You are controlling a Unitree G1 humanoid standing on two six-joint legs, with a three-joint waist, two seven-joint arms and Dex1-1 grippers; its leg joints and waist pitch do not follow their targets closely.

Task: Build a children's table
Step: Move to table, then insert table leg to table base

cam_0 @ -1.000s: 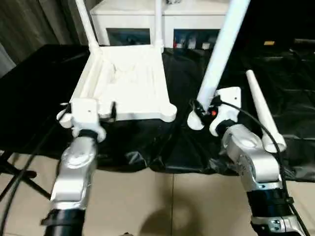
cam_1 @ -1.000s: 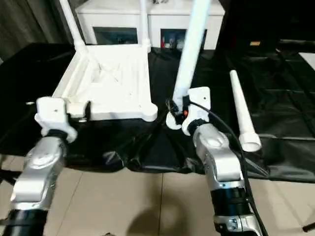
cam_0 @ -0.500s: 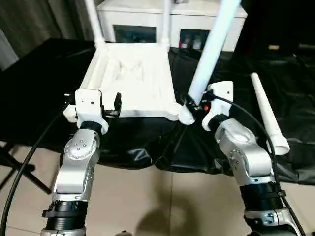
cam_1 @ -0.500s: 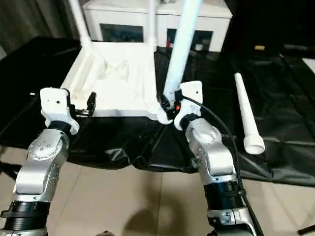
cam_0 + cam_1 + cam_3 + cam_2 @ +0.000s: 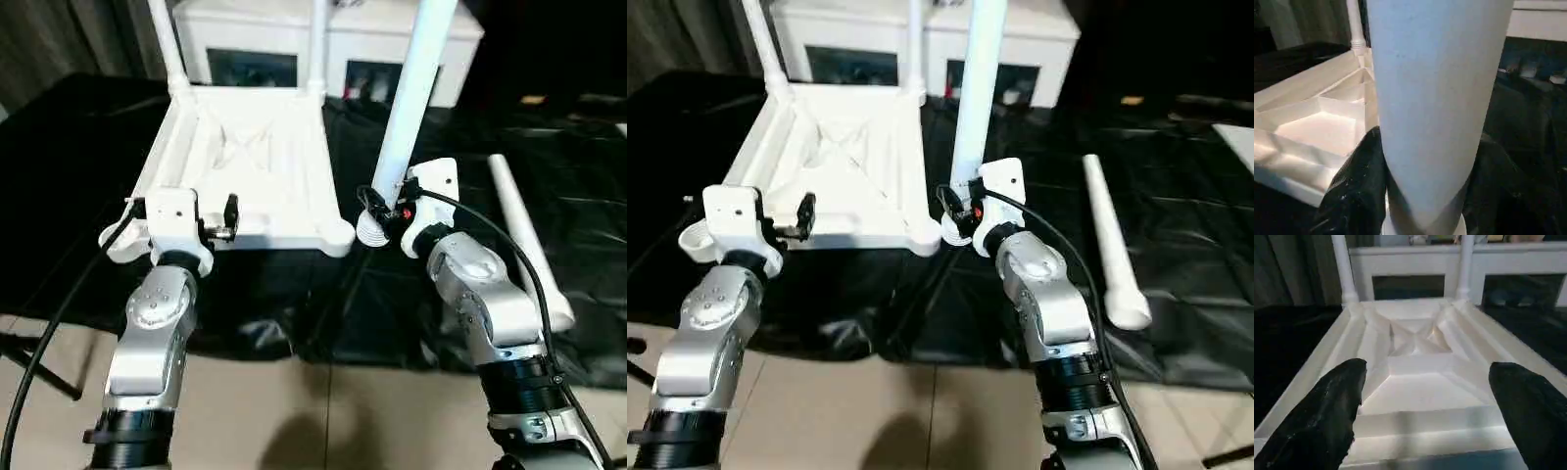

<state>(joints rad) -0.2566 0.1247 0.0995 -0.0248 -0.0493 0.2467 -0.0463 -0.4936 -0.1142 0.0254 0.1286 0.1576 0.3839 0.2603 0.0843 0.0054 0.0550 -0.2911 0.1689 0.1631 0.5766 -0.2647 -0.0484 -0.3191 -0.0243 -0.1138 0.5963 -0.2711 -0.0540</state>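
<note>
Head views: the upturned white tabletop (image 5: 257,171) lies on the black table (image 5: 69,196), two legs (image 5: 167,44) standing in its far corners. The right pincer (image 5: 384,211) is clamped on a third leg (image 5: 411,98), held upright just right of the tabletop's near right corner. A fourth leg (image 5: 529,240) lies further right.

Left wrist view: the left pincer (image 5: 1430,416) gapes wide over the tabletop's near edge, holding nothing.

Right wrist view: black fingers (image 5: 1354,191) grip the leg.

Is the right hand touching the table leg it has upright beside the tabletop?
Touching. In the right wrist view, both black fingers of the right hand press against opposite sides of the white table leg, with no gap visible.
</note>
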